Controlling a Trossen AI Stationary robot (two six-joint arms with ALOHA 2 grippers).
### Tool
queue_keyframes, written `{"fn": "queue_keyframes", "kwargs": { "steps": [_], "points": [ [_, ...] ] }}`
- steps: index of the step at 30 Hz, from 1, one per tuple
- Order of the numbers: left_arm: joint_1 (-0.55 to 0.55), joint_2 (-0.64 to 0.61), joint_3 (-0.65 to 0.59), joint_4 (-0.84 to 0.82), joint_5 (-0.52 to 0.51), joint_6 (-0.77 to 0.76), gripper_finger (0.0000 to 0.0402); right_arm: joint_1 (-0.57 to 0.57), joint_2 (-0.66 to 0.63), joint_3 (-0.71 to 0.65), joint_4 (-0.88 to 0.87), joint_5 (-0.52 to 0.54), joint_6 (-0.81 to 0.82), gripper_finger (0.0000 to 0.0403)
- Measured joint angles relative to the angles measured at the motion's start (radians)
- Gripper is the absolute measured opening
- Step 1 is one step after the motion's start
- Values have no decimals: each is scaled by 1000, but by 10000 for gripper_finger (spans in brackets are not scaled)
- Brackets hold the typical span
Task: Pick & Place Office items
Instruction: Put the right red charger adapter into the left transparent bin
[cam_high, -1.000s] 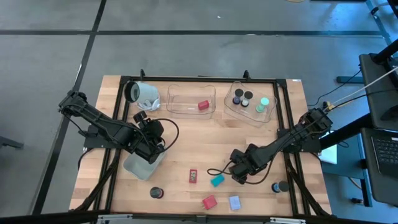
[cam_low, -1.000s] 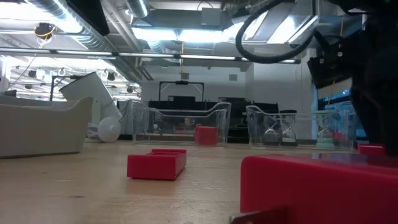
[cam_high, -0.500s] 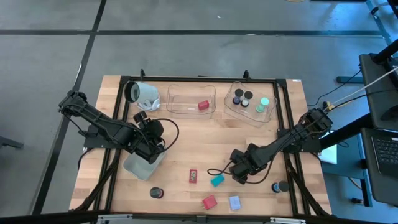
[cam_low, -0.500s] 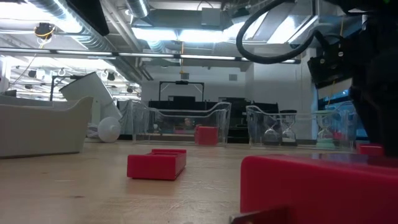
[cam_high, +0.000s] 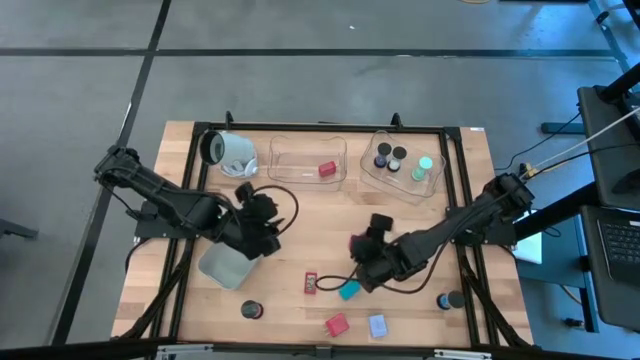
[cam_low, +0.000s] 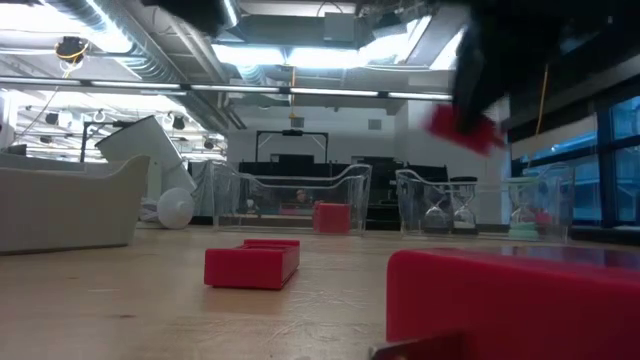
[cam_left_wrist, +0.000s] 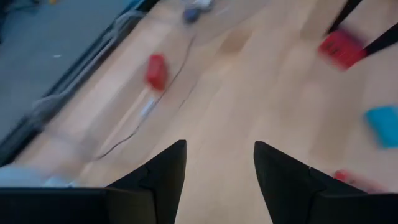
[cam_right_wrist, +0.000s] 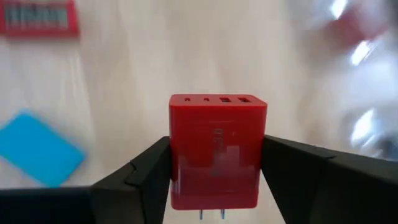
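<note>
My right gripper (cam_high: 362, 250) hangs over the table's middle, shut on a red block (cam_right_wrist: 217, 155) that has small ports at one end and two metal prongs at the other. The low view shows this block (cam_low: 462, 128) well above the wood. My left gripper (cam_high: 262, 225) stands open left of centre, with nothing between its fingers (cam_left_wrist: 219, 146). On the wood lie a teal piece (cam_high: 349, 290), a flat red card (cam_high: 312, 283), a red block (cam_high: 336, 324), a pale blue block (cam_high: 377, 325) and two black cylinders (cam_high: 250, 309) (cam_high: 452, 299). My right gripper pinches the red block between its two fingers, on two opposite side faces (cam_right_wrist: 177, 162). The fingers slant down from above. The prong end (cam_right_wrist: 211, 214) points back toward the wrist and the port end points away. The block is lifted clear of the table.
At the far edge stand a clear tray (cam_high: 290, 160) holding a red block (cam_high: 326, 169) and a second clear tray (cam_high: 405, 185) with black cylinders and a mint-green disc. A grey-blue tray (cam_high: 225, 267) sits near my left gripper. A white cylinder (cam_high: 232, 150) lies at the far left.
My right gripper has risen and gone toward the table's left and far side, turning its wrist as it went. The red block has come up with it and is now clear of the wood. My left gripper has shifted a little toward the table's right.
</note>
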Motion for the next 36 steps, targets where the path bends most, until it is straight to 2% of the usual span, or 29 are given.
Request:
{"fn": "queue_keyframes", "kwargs": {
  "steps": [8,13,19,23,28,32,36],
  "points": [
    [105,0,0,317,213,89,219,-39,0,94,-1,270,-276,208],
    [175,0,0,439,263,105,253,-66,0,110,26,404,-419,208],
    [260,12,0,493,324,104,280,-103,0,110,162,529,-652,208],
    [308,33,-1,527,423,89,283,-133,0,110,272,530,-794,208],
    [359,46,-1,543,481,88,280,-157,0,111,406,522,-930,214],
    [391,45,0,548,503,115,282,-172,0,111,485,467,-988,217],
    [412,48,0,551,586,138,282,-190,0,111,536,422,-998,215]
  ]
}}
